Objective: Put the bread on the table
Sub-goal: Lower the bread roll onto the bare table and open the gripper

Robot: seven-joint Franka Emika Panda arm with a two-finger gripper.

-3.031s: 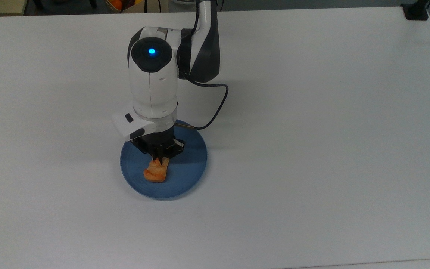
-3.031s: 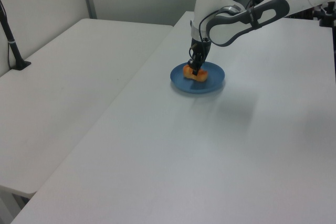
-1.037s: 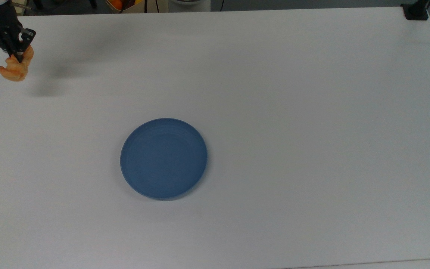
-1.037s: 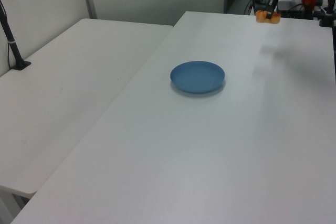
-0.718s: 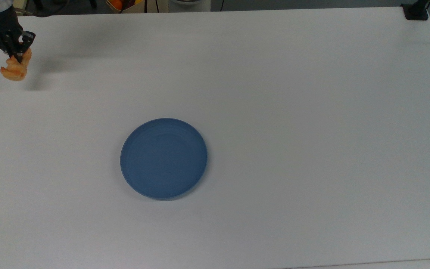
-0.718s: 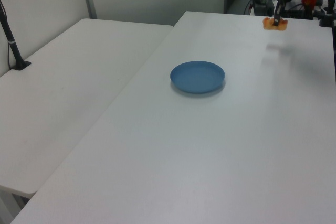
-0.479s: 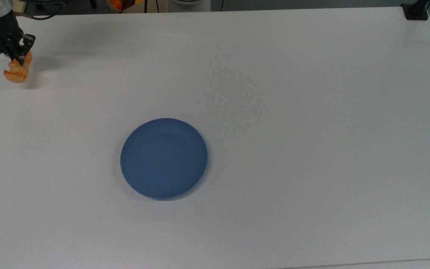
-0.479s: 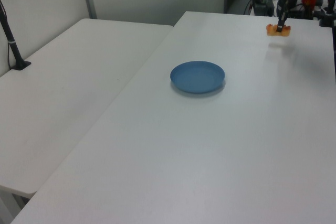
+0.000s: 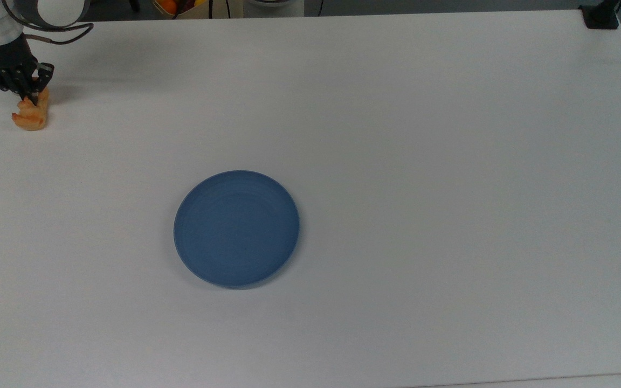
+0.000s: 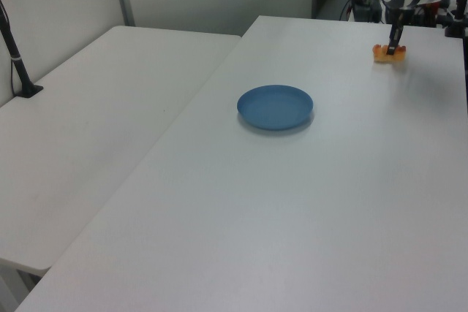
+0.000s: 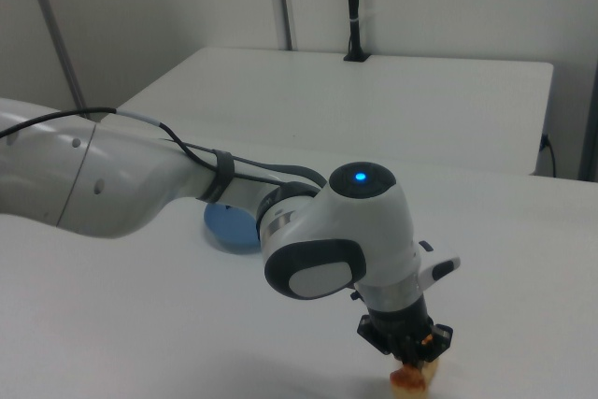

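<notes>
Item: bread (image 9: pixel 31 117), count one. I read it as resting on or just touching the white worktop (image 9: pixel 423 161), near the far corner at the top view's left; in the left view it sits near the far edge at the left view's right (image 10: pixel 387 53). Well apart from the plate.

Item: hand (image 9: pixel 29 98), count one, on one arm (image 11: pixel 168 184). It stands upright directly over the bread with its fingers closed on the bread's upper end; in the right view the hand (image 11: pixel 409 354) comes straight down onto the orange-brown piece (image 11: pixel 413 378).

Item: blue plate (image 9: pixel 236 228), count one, round, nothing on it, lying flat near the middle of the worktop; also seen in the left view (image 10: pixel 275 107).

Item: second white table (image 10: pixel 95 107), count one, beside the worktop at the left view's left, carrying a black post (image 10: pixel 16 56) on its far side.

Item: black clamp (image 9: pixel 601 16), count one, at the worktop's far corner on the top view's right.

Progress, as I judge it from my station: the bread is off the plate and lowered to the worktop surface, so the carry looks done. Left to do: I open the fingers, confirm the bread stays put and does not stick to a finger or tip, then lift the hand straight up and clear. The spot is close to the worktop's edge, so I would release gently
</notes>
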